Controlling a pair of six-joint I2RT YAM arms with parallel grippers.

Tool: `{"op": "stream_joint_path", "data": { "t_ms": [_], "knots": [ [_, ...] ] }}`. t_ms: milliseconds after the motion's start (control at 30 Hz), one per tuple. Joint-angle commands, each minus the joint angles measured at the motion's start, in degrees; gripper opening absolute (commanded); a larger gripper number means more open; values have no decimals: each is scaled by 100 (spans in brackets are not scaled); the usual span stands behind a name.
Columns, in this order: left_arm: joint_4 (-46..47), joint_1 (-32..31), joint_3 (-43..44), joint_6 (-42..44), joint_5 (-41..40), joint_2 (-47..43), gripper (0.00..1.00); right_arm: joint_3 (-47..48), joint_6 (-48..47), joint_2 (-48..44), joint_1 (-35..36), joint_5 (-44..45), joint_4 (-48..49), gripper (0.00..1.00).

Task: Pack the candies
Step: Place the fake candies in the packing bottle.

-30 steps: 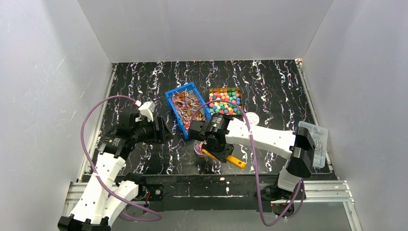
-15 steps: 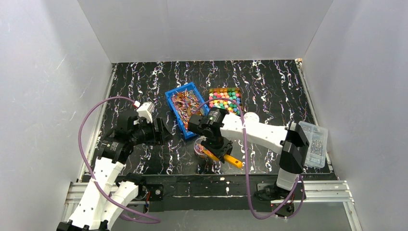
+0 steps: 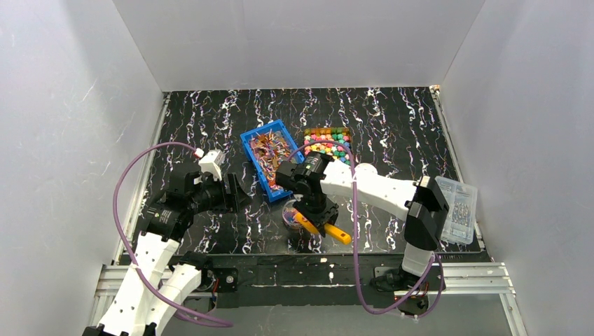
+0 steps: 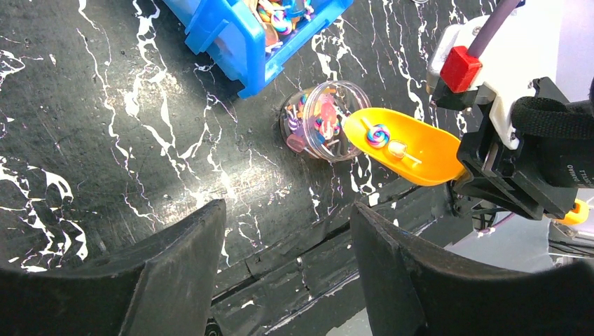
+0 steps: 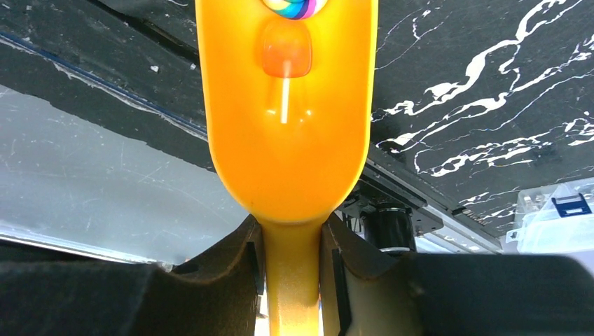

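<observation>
Beyond the right jaws, scoop (image 5: 284, 154) holds candies (image 5: 286, 50).

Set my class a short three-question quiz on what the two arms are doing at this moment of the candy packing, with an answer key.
1. True or false: the left tool is clamped shut on something.
2. Which one holds the orange scoop? A: the left tool. B: the right tool. C: neither, it lies loose on the table.
3. The scoop's tip sits at the rim of the clear round cup. How many sweets lie in the scoop?

Key: 1 false (it is open and empty); 2 B; 3 two.
</observation>
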Motion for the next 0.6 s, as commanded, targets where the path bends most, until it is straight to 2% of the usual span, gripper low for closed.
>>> {"op": "stream_joint_path", "data": {
  "t_ms": [0,67,167,267,333,400,433,500,567],
  "knots": [
    [-24,-32,-40,-4,-18,-64,63,291,60,33,35,-290,-174,1],
    [-24,-39,-33,3,-12,-49,63,187,21,-30,-44,75,-178,1],
    [-24,-35,-40,4,-12,-31,63,275,58,4,58,-316,-177,1],
    [-24,-38,-36,-1,-6,-5,63,106,10,-114,-108,139,-171,1],
    [-24,-39,-40,3,-3,-2,62,244,1,-56,-15,-361,-181,1],
    [-24,-38,-41,-2,-3,10,62,445,-45,0,182,-191,-169,1],
    [-24,-40,-40,-5,-3,30,62,311,-22,-65,58,48,-161,1],
    [-24,-36,-40,6,15,50,62,306,14,-35,-70,-195,-181,1],
    [-23,-43,-40,4,7,50,62,572,-44,38,250,-196,-169,1]
  ]
}}
